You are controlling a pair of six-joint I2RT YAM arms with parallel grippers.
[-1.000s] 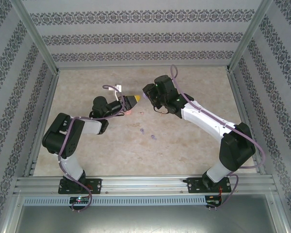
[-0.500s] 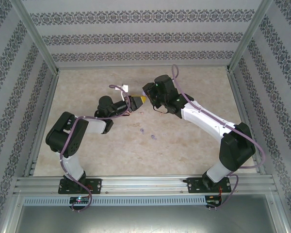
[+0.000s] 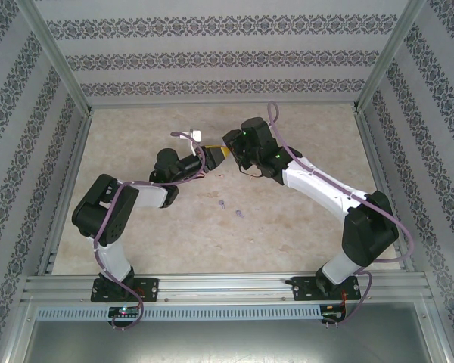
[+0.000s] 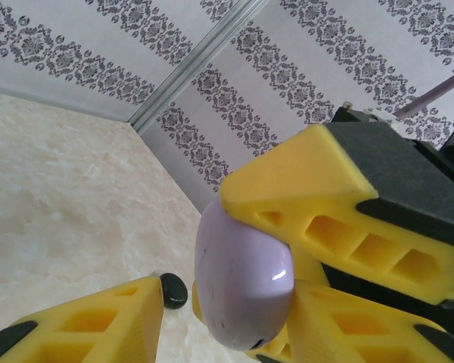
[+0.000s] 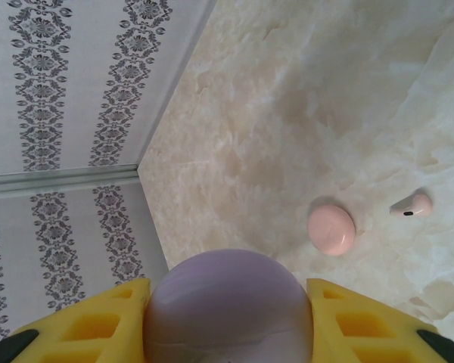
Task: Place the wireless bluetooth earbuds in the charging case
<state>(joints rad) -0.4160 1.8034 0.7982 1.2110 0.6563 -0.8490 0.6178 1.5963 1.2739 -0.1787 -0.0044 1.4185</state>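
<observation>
I have the right hand (image 5: 227, 287) clamped on the purple case (image 5: 228, 306); the round shell sits between both yellow fingers and touches each of them. It is held up off the table (image 3: 303, 242), above the middle of it, where the two arms meet.

My left hand (image 4: 227, 321) is part open around the lower end of that same case. There is a clear gap between its near finger (image 4: 98, 321) and the shell, so it has no grip.

Two purple earbuds (image 3: 222, 204) lie loose on the table nearer the arm bases, close together and well apart from the case. A pink case (image 5: 331, 229) lies closed on the table with a pink earbud (image 5: 411, 205) near it, not touching. A small black rounded thing (image 4: 173, 290) shows just beside the left finger; I cannot tell what it is.

The table is pale beige with a marbled look. The walls (image 3: 212, 57) are grey-white with bands of dark floral pattern, framed by metal posts (image 3: 57, 57).
</observation>
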